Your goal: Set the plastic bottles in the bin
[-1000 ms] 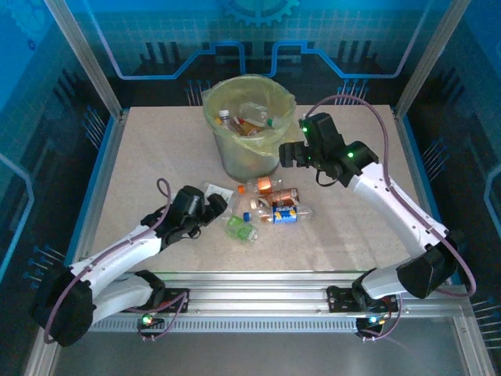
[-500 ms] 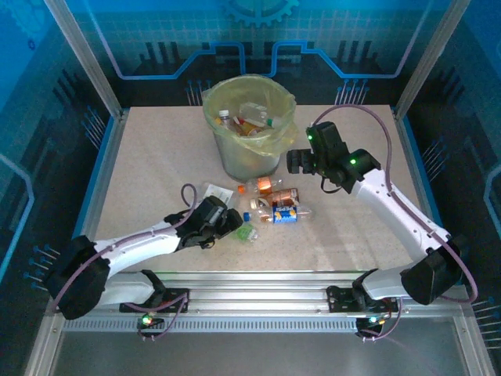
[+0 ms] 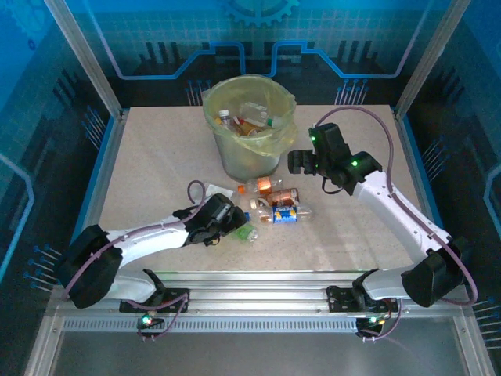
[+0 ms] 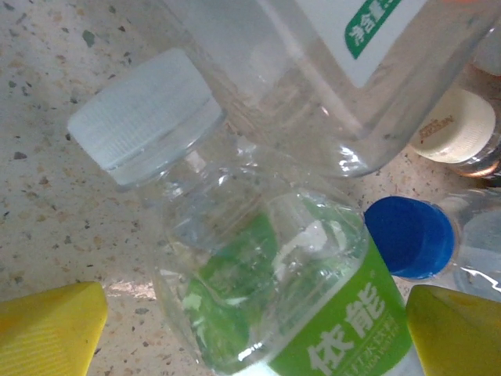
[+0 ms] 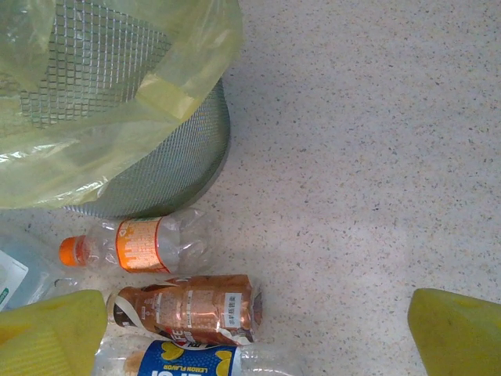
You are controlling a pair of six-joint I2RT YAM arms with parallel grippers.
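The left end effector (image 3: 236,224) lies low over the table (image 3: 149,164) with its jaws spread wide. The green bottle (image 4: 313,321) lies on its side between the yellow fingers (image 4: 51,329); I cannot tell whether they touch it. Its white cap (image 4: 145,106) points away from the wrist. A clear bottle (image 4: 329,70) lies just beyond it, and a blue cap (image 4: 411,236) sits just beside it.

Further right, an orange-capped bottle (image 5: 145,244), a brown bottle (image 5: 188,305) and a blue-labelled bottle (image 5: 188,362) lie on the table close to the foot of the bin (image 3: 246,160). The bin stands upright at the table's middle rear, lined with a yellow-green bag (image 3: 215,106), with several bottles (image 3: 246,119) inside.

The right end effector (image 3: 295,163) hangs above the table just right of the bin, jaws wide apart and holding nothing.
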